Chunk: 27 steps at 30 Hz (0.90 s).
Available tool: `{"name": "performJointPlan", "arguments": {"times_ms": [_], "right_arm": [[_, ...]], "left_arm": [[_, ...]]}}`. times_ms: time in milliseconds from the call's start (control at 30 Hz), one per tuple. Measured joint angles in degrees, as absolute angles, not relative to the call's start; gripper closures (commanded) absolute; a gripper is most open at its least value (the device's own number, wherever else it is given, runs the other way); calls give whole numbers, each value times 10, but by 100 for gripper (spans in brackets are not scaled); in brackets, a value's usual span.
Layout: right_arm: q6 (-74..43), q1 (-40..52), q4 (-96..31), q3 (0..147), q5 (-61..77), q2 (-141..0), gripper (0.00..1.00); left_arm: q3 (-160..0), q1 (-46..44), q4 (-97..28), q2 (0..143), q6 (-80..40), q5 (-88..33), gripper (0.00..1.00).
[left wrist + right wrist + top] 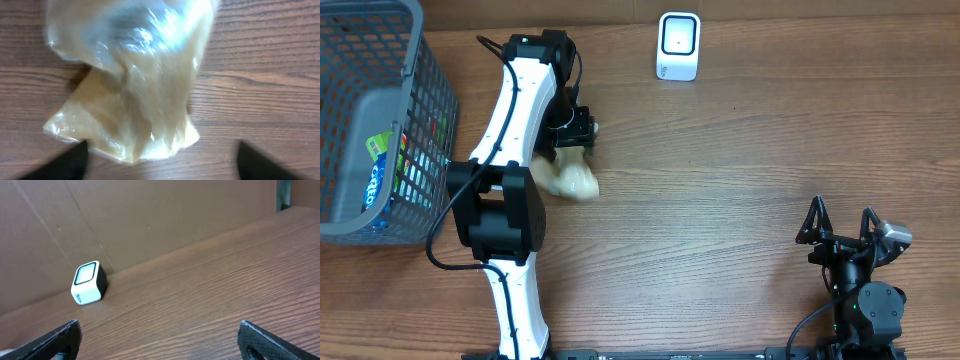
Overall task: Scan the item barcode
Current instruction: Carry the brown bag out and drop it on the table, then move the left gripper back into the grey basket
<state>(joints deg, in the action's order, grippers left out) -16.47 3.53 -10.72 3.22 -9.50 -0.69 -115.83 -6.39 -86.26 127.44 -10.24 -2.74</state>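
While the pale plastic bag [570,182] is falling to the table [740,150] toward its left edge, well apart from the white scanner [678,46] at the far edge, the left gripper [160,165] hangs just over it with its 2 fingers spread wide and nothing clamped. The step in hand looks like the release, so the next move likely calls for leaving the bag on the table and drawing the left gripper back. The right gripper [842,215] sits wide open and empty near the near right corner.
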Motion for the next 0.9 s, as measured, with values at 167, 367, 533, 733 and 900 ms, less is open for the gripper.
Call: {"name": "performJointPlan", "arguments": {"times_ms": [167,367,533,733,900], "right_arm": [[-164,35,-107,32,-95,-7,0],[-165,35,-107,32,-95,-7,0],[-165,35,-107,32,-95,-6,0],[-164,35,-107,32,-95,-6,0],[-165,35,-107,32,-95,-6,0]], "left_arm": [[-1169,-64,-879,1274,-101,-26,0],[-1328,-63,-951,1275,-98,-26,0],[-1509,-63,-965,1272,-97,-26,0],[-1676,-63,-964,1237,-107,-18,0],[-1759,-63,-960,1156,-121,29,0]]}}
